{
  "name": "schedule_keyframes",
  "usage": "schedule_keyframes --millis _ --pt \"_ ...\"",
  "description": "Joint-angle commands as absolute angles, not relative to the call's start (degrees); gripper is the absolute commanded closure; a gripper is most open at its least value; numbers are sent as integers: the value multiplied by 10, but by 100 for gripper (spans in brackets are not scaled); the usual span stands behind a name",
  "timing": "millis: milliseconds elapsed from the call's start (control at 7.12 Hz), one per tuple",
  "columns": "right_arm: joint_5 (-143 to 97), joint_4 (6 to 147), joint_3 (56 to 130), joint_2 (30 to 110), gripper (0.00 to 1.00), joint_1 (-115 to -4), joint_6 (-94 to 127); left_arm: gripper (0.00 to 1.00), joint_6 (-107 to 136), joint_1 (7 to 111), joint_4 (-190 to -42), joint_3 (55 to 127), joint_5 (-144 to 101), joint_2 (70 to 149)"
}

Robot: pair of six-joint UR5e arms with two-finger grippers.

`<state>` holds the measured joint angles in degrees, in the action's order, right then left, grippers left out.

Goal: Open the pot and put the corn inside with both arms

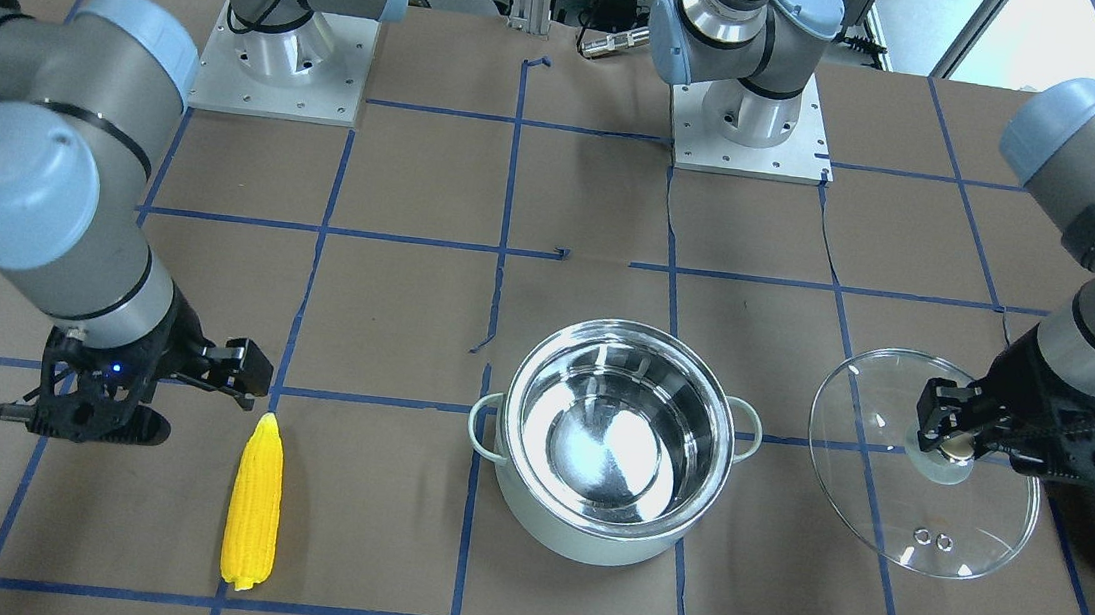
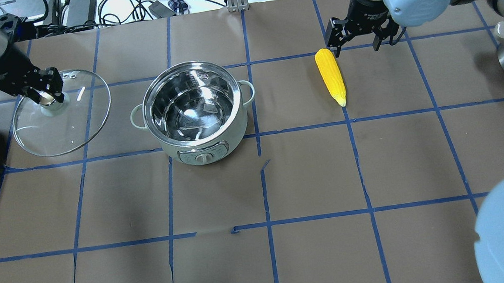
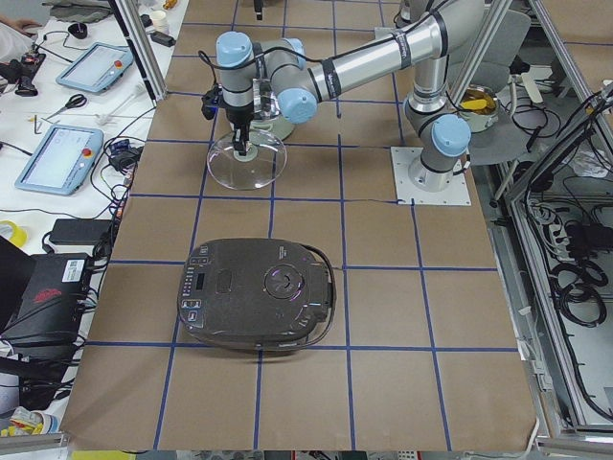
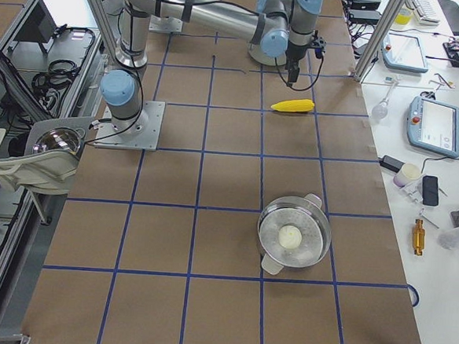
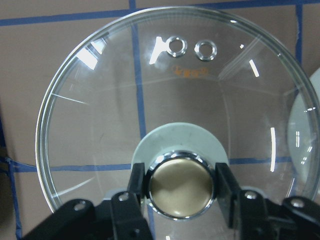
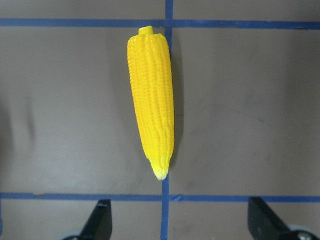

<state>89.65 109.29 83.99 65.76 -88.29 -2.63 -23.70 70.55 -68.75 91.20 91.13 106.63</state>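
Corn (image 2: 331, 76) lies flat on the counter (image 2: 312, 177) on the robot's right side, well apart from the pot (image 2: 207, 141). Its long axis runs near-to-far beside a blue tape line (image 6: 165, 210) with a slight slant, pointed tip toward the robot's base and blunt stem end away. The right gripper (image 2: 355, 49) hangs near it without touching, fingers spread apart, while the pot stands uncovered mid-counter and the left gripper (image 2: 46, 95) is clamped on the knob (image 5: 180, 189) of the tilted glass lid (image 2: 68, 128) beside it.
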Motion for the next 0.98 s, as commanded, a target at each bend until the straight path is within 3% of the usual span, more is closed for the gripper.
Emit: schedule_keyframes --millis 0,422,843 --pt "895 1180 802 556 8 -878 -18 89 -252 694 -583 982 910 1085" --pt "860 1210 812 531 8 -883 -16 89 -253 693 -555 1006 908 1093" --pt "853 1246 859 527 15 -887 -29 89 -250 692 -555 1013 909 1101"
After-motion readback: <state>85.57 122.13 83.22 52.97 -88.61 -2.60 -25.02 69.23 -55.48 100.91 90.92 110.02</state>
